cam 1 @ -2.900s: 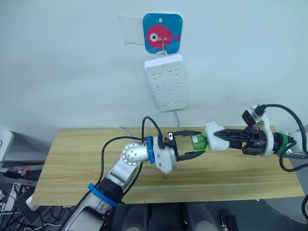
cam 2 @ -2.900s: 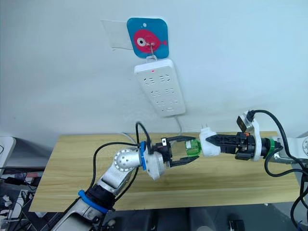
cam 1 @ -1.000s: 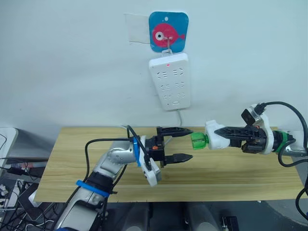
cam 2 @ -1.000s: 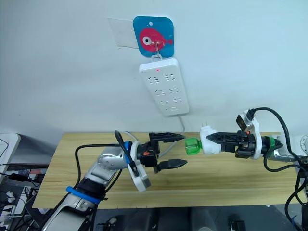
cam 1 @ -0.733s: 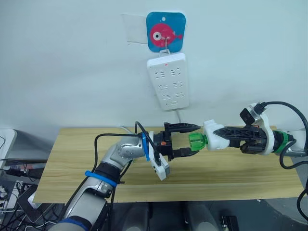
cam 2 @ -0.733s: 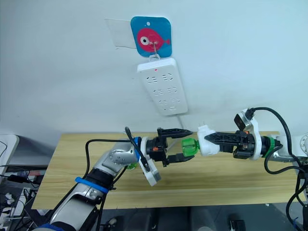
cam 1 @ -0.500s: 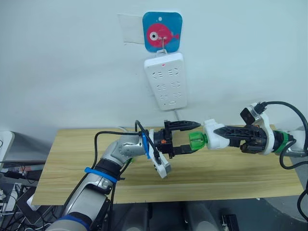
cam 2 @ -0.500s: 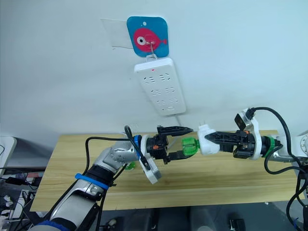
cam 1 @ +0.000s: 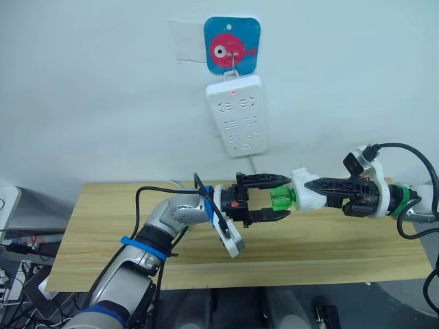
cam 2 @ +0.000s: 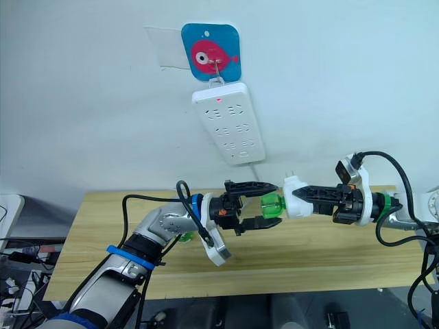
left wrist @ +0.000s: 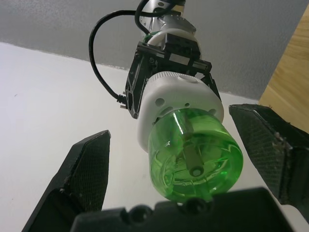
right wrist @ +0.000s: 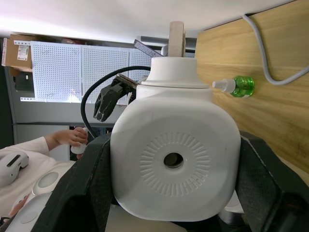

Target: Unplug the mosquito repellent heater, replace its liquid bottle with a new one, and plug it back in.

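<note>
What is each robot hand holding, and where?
The right hand holds the white mosquito repellent heater by its sides. The left hand holds nothing; its open fingers sit around the green bottle.

We see a light wooden worktop (cam 1: 329,257) with straight grain running along its length, set against a pale wall. Directly on it, toward ten o'clock of its middle, a small green liquid bottle (cam 2: 182,236) stands upright, partly hidden behind the arm; the right wrist view shows it with a white nozzle tip (right wrist: 235,85). A grey cable (right wrist: 270,63) curves over the wood near that bottle, at the twelve o'clock edge by the wall.
</note>
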Tool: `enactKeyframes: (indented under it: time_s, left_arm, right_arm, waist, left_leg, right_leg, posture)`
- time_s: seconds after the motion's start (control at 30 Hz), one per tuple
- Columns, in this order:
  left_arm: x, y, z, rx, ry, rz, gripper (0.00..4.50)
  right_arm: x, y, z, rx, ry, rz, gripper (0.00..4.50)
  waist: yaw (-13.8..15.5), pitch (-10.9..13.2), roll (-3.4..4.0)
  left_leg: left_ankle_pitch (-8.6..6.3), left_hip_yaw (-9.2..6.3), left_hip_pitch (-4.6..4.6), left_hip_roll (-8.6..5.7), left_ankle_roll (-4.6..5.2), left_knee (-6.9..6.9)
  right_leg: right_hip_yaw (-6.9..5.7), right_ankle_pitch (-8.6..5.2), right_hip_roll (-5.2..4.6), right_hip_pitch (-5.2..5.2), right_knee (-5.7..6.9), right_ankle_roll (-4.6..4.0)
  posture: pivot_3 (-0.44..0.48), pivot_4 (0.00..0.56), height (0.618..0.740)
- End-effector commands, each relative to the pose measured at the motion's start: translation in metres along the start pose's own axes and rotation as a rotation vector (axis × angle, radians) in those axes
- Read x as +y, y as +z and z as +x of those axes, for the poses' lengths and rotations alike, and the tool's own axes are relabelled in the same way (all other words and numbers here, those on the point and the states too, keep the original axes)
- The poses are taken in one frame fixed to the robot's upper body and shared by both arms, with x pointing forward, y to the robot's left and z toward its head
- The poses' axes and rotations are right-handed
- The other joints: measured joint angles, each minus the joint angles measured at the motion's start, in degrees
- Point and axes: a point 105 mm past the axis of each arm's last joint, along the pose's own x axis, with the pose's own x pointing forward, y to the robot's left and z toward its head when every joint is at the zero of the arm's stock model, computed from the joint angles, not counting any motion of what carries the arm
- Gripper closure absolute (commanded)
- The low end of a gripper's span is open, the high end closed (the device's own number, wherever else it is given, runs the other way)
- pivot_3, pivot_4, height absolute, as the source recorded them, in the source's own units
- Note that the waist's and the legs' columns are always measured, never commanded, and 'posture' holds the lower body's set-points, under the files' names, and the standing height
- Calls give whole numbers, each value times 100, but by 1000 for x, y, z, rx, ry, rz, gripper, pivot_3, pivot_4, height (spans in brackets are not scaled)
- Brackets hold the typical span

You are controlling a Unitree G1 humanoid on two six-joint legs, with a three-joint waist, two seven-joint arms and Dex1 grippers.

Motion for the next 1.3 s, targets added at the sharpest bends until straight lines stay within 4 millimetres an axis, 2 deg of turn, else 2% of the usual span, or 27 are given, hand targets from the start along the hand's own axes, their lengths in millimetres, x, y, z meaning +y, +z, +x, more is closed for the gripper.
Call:
enactKeyframes:
  time_s: [0.03, 0.17, 0.4, 0.47, 0.5, 0.57, 0.67, 0.8, 0.97, 1.13, 1.2, 1.3]
  left_arm:
    - [0, -2, 0, 8, -8, 1, 1174]
    - [2, -7, 0, 27, 2, -2, 2224]
    - [6, -12, 1, 36, 22, -21, 2226]
    - [8, -10, 5, 25, 61, -121, 2226]
    - [9, -7, 7, 11, 79, -197, 2226]
    - [6, 0, 10, -10, 78, -483, 2226]
    - [14, -6, 9, 13, 181, -981, 2226]
    - [23, 8, 10, -35, 161, -1468, 2226]
    - [24, 9, 1, -83, 189, -2065, 2226]
    - [31, 15, -7, -190, 204, -2337, 2226]
    - [18, 5, -16, -217, 277, -2555, 2226]
    - [8, 5, -20, -197, 278, -2660, 2226]
  right_arm:
    - [13, 4, 0, 0, 50, -28, 1496]
    - [14, 4, 0, -1, 54, -28, 1496]
    - [14, 4, 0, 0, 55, -28, 1496]
    - [14, 4, 0, 0, 53, -30, 1496]
    - [14, 4, -1, -1, 50, -31, 1496]
    - [13, 3, -2, 2, 37, -32, 1496]
    - [12, 0, -3, 14, 12, -39, 1496]
    - [12, -5, -5, 47, -11, -53, 1496]
    - [10, -11, -4, 82, -15, -56, 1496]
    - [14, -14, -3, 105, 2, -67, 1496]
    - [17, -13, -1, 111, 17, -75, 1496]
    - [17, -13, -1, 110, 17, -76, 1496]
  waist:
    - [-2, 0, 0]
    - [-5, 0, 0]
    - [-9, 0, 0]
    - [-10, 0, 0]
    - [-10, 0, 0]
    - [-28, -1, 1]
    - [-55, -6, 10]
    - [-81, -8, 14]
    - [-136, -13, 24]
    - [-166, -13, 23]
    - [-162, -13, 22]
    - [-165, -11, 18]
  left_leg:
    - [0, 0, 0, 0, 0, 0]
    - [0, -1, 0, 0, 0, 0]
    - [0, 0, -1, 0, 0, 0]
    - [0, 0, 0, 0, 0, 0]
    - [0, -1, 0, 0, 0, 0]
    - [0, -3, -1, 1, 0, 0]
    - [9, -21, -13, 2, -17, 0]
    - [12, -58, -38, 1, -19, 3]
    - [11, -64, -39, -3, -12, 5]
    - [19, -40, -27, -5, -19, 8]
    - [20, -25, -14, -5, -18, 9]
    - [18, -14, 0, -4, -12, 16]
  right_leg:
    - [0, 0, 0, 0, 0, 0]
    - [0, 0, 0, 0, 0, 0]
    - [1, 0, 0, 0, 0, 0]
    - [0, 0, 0, 0, 0, 0]
    - [0, 0, 0, 0, 0, 0]
    - [1, 0, -2, -1, -1, 0]
    - [13, 0, -11, -6, -12, -2]
    - [-11, 3, -11, -20, -13, -7]
    - [-18, 3, -5, -17, -12, -8]
    - [-28, 3, 14, -19, 14, -7]
    - [-16, 2, 14, -18, 29, -7]
    - [-5, 2, 13, -14, 42, -6]
  posture:
    - [-122, 252, 740]
    - [-124, 251, 740]
    - [-126, 253, 740]
    - [-126, 253, 740]
    - [-126, 253, 740]
    - [-126, 244, 740]
    - [-128, 237, 740]
    - [-128, 236, 740]
    - [-115, 231, 740]
    - [-117, 229, 740]
    - [-119, 233, 740]
    - [-119, 233, 740]
